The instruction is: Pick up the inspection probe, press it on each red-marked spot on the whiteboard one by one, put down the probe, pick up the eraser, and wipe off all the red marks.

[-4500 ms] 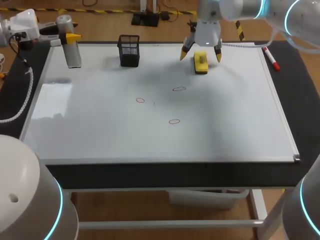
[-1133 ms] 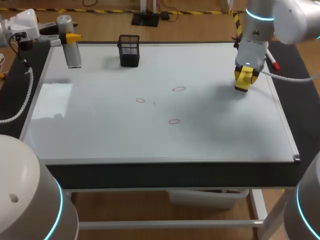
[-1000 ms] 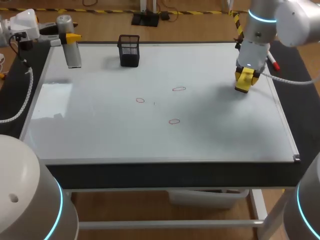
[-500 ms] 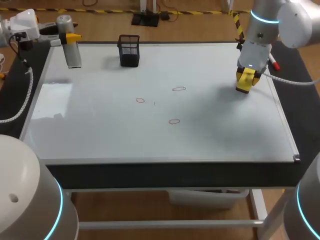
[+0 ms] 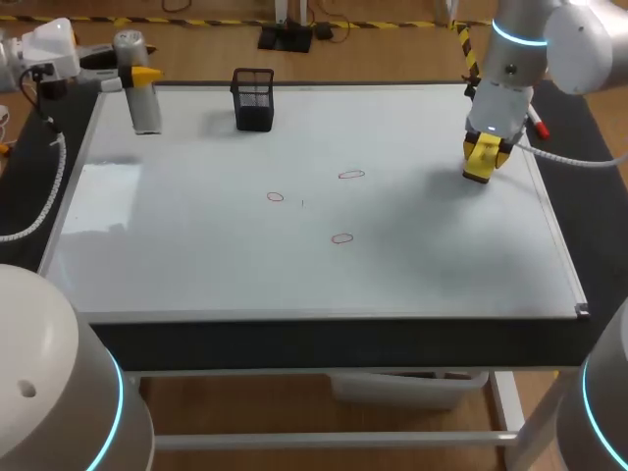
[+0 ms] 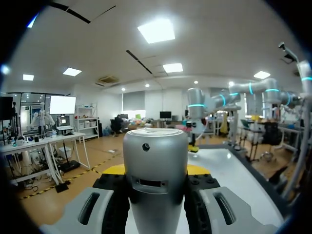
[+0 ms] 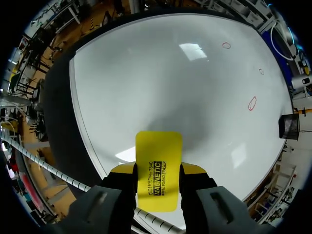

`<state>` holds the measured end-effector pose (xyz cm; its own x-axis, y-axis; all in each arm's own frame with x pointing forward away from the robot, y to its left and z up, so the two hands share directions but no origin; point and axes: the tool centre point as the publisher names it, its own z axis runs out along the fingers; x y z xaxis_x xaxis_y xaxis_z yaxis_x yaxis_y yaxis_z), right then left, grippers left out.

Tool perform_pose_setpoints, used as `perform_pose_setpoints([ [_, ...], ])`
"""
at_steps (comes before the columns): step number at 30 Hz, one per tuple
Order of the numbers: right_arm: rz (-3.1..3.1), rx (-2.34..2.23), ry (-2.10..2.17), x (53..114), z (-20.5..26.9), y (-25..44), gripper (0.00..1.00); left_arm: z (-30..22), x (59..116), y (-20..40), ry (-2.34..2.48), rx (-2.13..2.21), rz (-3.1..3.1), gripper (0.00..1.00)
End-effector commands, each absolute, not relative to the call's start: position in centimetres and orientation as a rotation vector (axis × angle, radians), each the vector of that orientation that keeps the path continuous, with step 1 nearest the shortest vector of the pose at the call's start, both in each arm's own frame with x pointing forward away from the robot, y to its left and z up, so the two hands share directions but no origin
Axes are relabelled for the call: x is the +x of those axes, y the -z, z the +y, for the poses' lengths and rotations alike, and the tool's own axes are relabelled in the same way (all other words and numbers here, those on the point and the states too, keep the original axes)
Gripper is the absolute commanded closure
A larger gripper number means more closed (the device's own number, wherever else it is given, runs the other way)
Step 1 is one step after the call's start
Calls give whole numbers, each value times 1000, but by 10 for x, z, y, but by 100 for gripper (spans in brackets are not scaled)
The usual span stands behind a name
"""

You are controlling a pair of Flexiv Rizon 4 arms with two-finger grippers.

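My left gripper (image 5: 137,75) is shut on the grey cylindrical probe (image 5: 144,103), holding it upright at the whiteboard's far left corner. In the left wrist view the probe (image 6: 155,165) fills the gap between the fingers of the left gripper (image 6: 156,171). At the whiteboard's right side my right gripper (image 5: 481,154) is shut on the yellow eraser (image 5: 478,160). The right wrist view shows the eraser (image 7: 158,163) clamped in the right gripper (image 7: 157,171) above the board. Three red marks (image 5: 351,175) (image 5: 275,196) (image 5: 341,237) sit mid-board, left of the eraser.
A black mesh pen holder (image 5: 254,98) stands at the board's far edge, right of the probe. A red marker (image 5: 533,116) lies on the dark mat beyond the board's right edge. The whiteboard's raised frame (image 5: 555,245) runs along the right side.
The eraser, earlier lying on the board's far middle between open fingers, is now gripped and carried to the right side. It is now held still there. The left arm stays nearly still.
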<state>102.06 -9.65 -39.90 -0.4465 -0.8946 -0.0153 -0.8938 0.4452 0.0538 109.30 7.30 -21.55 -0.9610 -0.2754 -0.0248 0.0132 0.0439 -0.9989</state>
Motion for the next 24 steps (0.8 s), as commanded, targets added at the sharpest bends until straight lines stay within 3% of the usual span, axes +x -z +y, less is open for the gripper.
perform_pose_setpoints([
  [1, -2656, 1647, 81, 1020, -97, 398, 100, 63, 1079, 216, 2025, -266, 2099, 100],
  [24, -2656, 1647, 81, 1020, -97, 398, 100, -42, 972, 225, 2179, 70, 2192, 100],
])
